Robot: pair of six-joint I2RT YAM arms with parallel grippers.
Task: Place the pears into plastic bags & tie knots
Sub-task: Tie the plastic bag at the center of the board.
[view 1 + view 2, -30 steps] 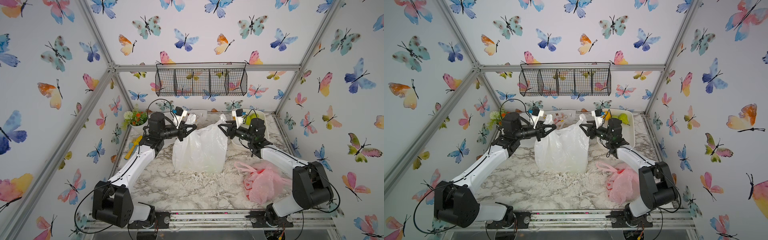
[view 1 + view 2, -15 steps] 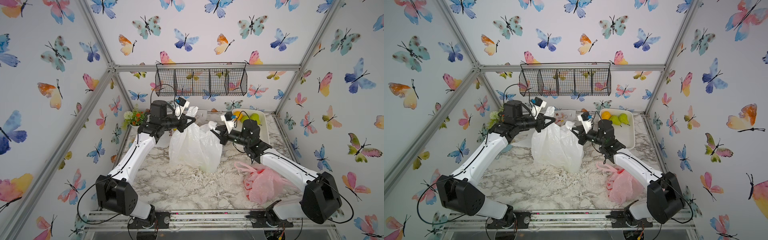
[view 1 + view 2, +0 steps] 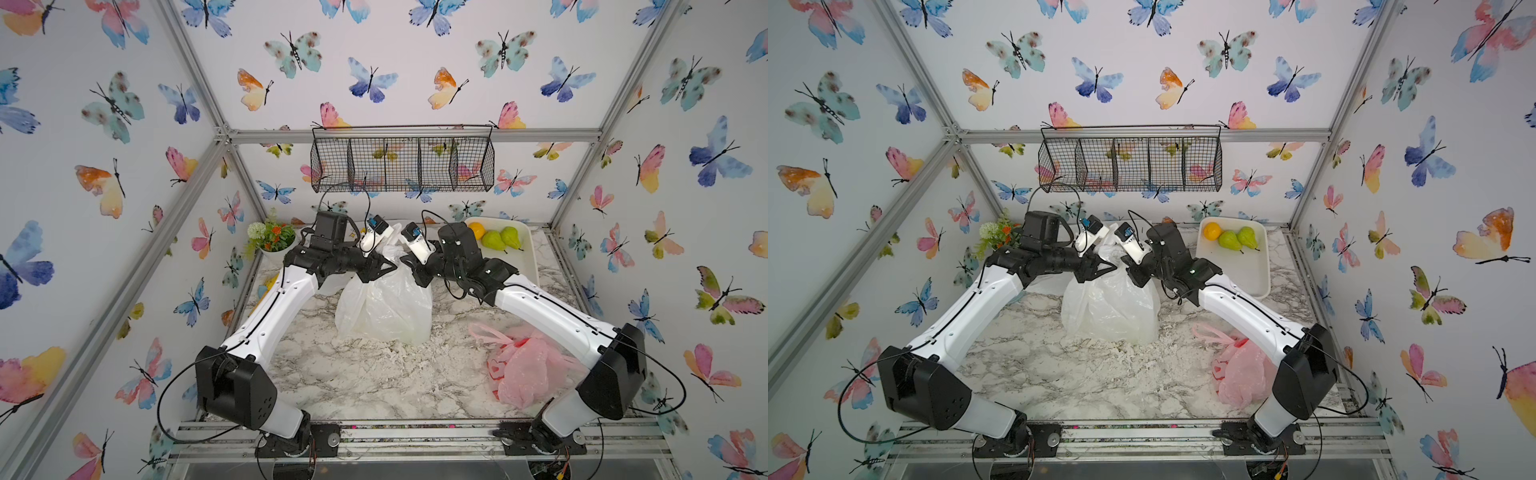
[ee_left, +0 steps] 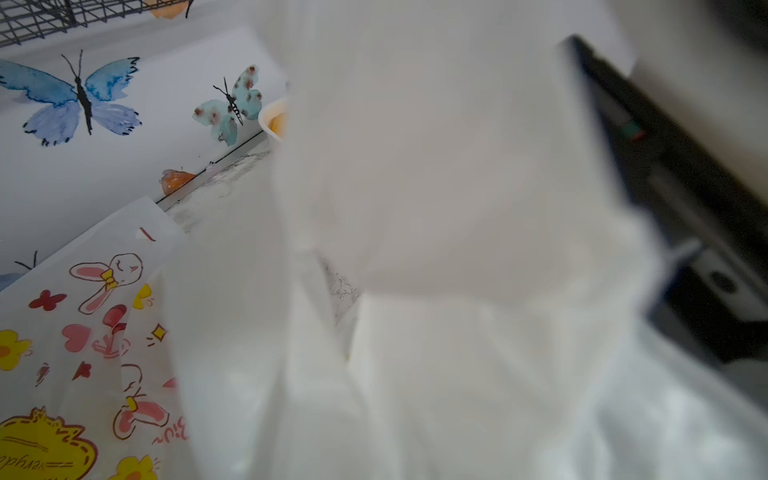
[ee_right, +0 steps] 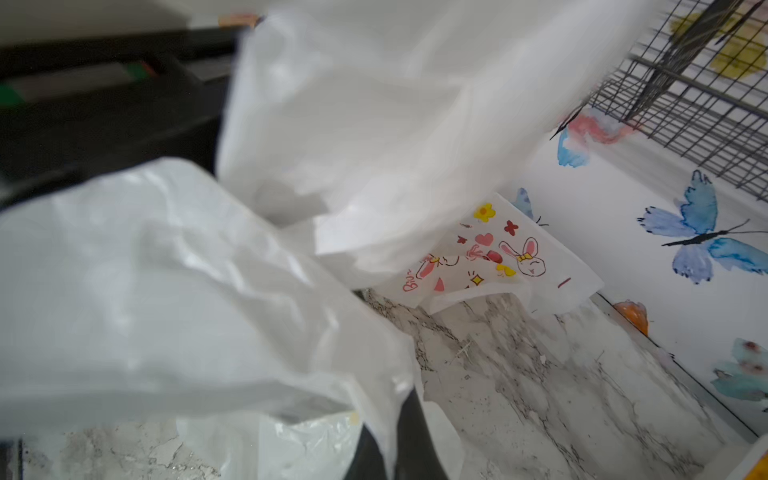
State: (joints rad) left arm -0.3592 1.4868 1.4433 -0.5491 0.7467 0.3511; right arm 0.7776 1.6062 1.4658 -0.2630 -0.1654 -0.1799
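Observation:
A white translucent plastic bag (image 3: 384,307) (image 3: 1111,309) stands mid-table in both top views, its top bunched between my two grippers. My left gripper (image 3: 384,267) (image 3: 1105,267) is at the bag's top from the left; bag film (image 4: 415,249) fills its wrist view and hides the jaws. From the right, my right gripper (image 3: 409,266) (image 5: 399,432) is shut on a strip of that bag's film. Two green pears (image 3: 494,240) (image 3: 511,237) lie in the white tray (image 3: 530,257) at the back right. A pink plastic bag (image 3: 523,370), filled, lies front right. No knot shows on the white bag.
An orange (image 3: 476,230) shares the tray with the pears. A doodle-print bag (image 5: 490,257) (image 4: 83,353) lies flat behind the white bag. A flower pot (image 3: 270,241) stands back left. A wire basket (image 3: 401,160) hangs on the back wall.
Both grippers have come together over the white bag, drawing its two top ends close and narrowing the bag. The right jaws have shut on the film.

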